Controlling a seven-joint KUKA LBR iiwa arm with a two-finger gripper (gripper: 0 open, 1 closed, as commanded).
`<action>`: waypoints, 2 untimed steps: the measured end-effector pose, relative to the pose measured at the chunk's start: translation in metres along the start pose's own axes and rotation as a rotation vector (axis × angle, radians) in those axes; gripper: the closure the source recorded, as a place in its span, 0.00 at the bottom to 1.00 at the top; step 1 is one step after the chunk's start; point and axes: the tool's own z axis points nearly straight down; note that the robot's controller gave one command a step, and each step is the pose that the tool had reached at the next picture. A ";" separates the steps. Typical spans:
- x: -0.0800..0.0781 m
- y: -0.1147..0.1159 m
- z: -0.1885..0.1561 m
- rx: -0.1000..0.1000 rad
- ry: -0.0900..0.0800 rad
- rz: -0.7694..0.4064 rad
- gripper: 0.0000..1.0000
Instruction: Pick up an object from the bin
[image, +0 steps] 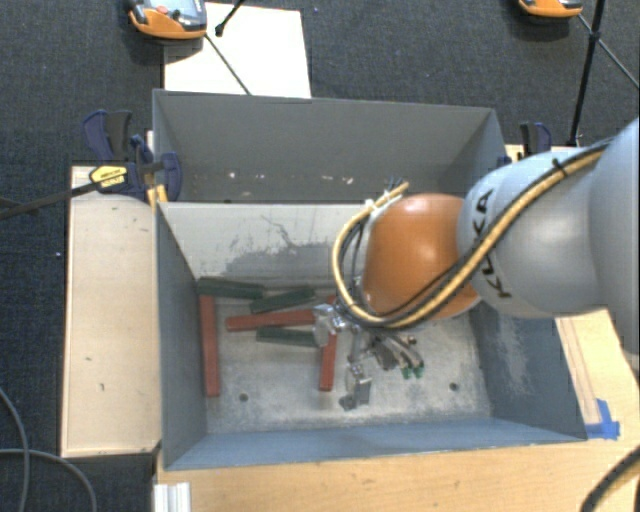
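My gripper (355, 385) hangs low over the bin floor, right of centre, under the arm's wrist. Just to its left a short red stick (327, 366) lies nearly upright in the view, very close to the gripper or touching it. A dark green stick (284, 338) lies flat to the left of that, below a longer red stick (268, 320). A small green piece (412, 371) shows at the gripper's right side; I cannot tell whether it is loose.
More sticks lie in the left half of the bin: two dark green ones (238, 290) (292, 297) near the back wall and a long red one (210, 346) along the left wall. The arm's wrist hides the floor behind the gripper.
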 end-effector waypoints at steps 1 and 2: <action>-0.017 -0.020 0.047 -0.001 0.005 -0.350 0.00; -0.021 -0.021 0.057 -0.001 0.001 -0.378 0.00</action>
